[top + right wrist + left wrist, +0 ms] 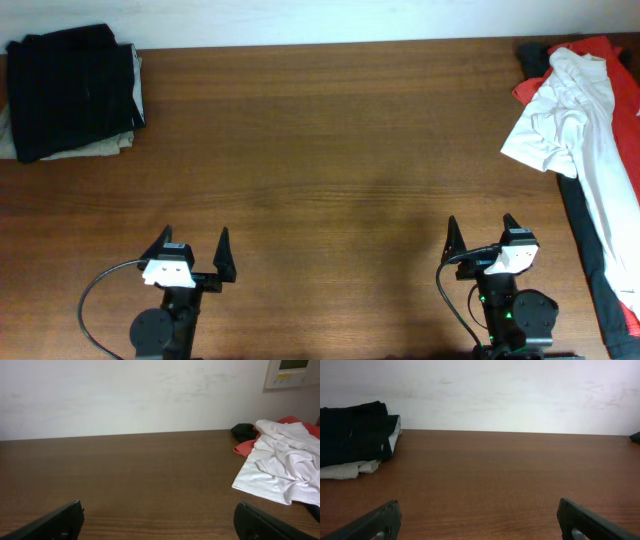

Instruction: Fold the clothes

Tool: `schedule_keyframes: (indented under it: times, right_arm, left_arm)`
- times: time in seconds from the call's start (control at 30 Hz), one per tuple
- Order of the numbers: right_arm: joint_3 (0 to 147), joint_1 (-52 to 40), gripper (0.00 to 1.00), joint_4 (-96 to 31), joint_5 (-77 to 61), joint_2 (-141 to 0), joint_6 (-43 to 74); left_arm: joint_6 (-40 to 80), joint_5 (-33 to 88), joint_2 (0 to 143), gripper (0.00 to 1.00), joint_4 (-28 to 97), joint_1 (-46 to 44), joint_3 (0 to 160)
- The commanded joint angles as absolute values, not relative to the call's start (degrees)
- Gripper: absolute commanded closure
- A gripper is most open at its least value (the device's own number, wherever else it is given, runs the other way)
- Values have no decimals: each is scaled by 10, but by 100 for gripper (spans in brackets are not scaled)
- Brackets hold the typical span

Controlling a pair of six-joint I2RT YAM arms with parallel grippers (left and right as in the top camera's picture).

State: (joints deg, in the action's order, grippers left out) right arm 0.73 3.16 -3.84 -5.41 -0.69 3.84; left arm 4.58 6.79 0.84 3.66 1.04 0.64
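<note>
Shirt [575, 110] lies crumpled ahead and to the right of the right gripper [481, 228], well apart from it, partly over a red garment [600, 48]. Both grippers stand spread wide, holding nothing; the left gripper [195, 240] is farther from the shirt. We judge folding not yet begun. Next move: the right arm must reach forward-right, pinch an edge, and drag the shirt onto bare table [320, 150] ahead of both grippers.
</note>
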Motion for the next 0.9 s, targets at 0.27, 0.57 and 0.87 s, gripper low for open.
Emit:
schedule_keyframes:
  times: [0.27,0.57,0.87]
  right_arm:
    - [3,26,2,-40,-57,-4,34]
    - [3,26,1,-41,-22,-4,34]
    - [3,26,1,64,-359,-4,143]
  left_arm:
    - [47,62,3,1,41,12,5]
    - [47,62,3,1,41,12,5]
    - [47,62,3,1,41,12,5]
